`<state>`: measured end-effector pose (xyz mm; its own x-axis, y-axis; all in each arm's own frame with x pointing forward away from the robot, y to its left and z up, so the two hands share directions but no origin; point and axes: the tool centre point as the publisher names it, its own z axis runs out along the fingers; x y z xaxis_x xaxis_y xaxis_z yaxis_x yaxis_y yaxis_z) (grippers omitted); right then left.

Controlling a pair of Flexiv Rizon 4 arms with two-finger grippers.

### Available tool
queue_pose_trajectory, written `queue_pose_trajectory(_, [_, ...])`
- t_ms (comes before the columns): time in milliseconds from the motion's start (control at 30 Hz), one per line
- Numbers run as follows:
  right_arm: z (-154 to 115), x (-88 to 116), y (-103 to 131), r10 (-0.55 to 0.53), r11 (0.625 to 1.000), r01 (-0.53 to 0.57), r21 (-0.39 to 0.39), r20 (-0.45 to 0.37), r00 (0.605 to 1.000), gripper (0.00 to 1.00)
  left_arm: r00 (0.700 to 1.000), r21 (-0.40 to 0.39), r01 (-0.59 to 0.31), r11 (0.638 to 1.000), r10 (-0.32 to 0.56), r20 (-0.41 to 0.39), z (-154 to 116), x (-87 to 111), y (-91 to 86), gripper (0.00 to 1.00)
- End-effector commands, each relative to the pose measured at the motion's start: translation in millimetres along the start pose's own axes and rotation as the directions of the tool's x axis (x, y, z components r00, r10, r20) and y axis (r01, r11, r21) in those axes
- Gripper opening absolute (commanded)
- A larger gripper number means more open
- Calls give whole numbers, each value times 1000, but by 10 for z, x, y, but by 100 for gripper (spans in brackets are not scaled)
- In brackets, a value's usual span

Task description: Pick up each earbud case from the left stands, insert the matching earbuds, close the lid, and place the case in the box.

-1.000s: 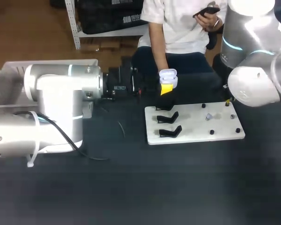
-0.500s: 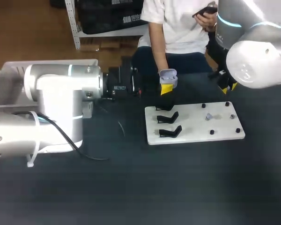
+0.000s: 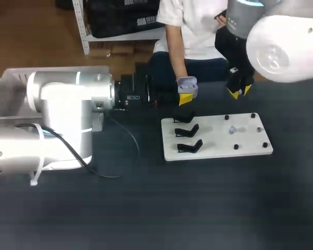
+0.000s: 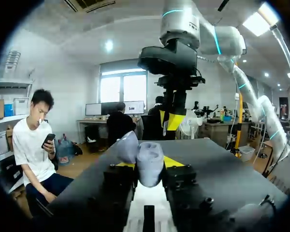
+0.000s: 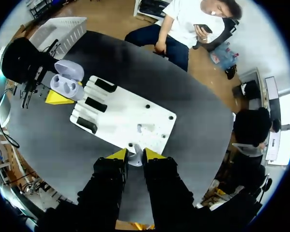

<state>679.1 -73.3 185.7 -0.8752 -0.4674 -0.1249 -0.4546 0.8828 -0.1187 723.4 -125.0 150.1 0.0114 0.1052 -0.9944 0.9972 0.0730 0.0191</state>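
Head view: left gripper (image 3: 185, 98) sits near the table's far edge, just beyond the far-left corner of the white board (image 3: 214, 151). Its fingers are closed on the earbud case (image 3: 187, 84) from two sides. The lid is hinged open, and both wells show in the right wrist view. The case is held up off the board, just past the far end of the row of three black stands (image 3: 187, 130).

Right gripper (image 3: 239, 90) hangs by the far edge of the table, beyond the board's right half and well apart from the case. In the right wrist view its yellow tips stand close together, with a small pale earbud (image 5: 134, 159) pinched between them. A second earbud (image 5: 141, 128) lies mid-board among black pegs (image 5: 170, 117).

Room to move: open dark table (image 3: 198, 208) runs along the whole near side and to the right of the board. A black cable (image 3: 129, 148) loops on the surface between the left arm and the board. White box (image 5: 58, 29) stands beyond the left arm, toward the table's left edge.
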Motion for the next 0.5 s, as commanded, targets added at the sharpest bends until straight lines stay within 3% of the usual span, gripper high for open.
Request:
queue_pose_trajectory(33, [-149, 69, 124, -10, 1000, 10, 5, -3, 1000, 0, 1000, -6, -5, 1000, 5, 8, -3, 18, -12, 0])
queue_pose_trajectory(200, [-254, 62, 236, -40, 999, 40, -5, -22, 999, 0, 1000, -6, -5, 1000, 5, 8, -3, 18, -12, 0])
queue_pose_trajectory(333, [-328, 38, 271, -21, 1000, 22, -21, 25, 999, 0, 1000, -6, -5, 1000, 5, 8, -3, 18, -12, 0])
queue_pose_trajectory(500, [-328, 38, 271, -21, 1000, 22, -21, 25, 999, 0, 1000, -6, -5, 1000, 5, 8, -3, 18, -12, 0])
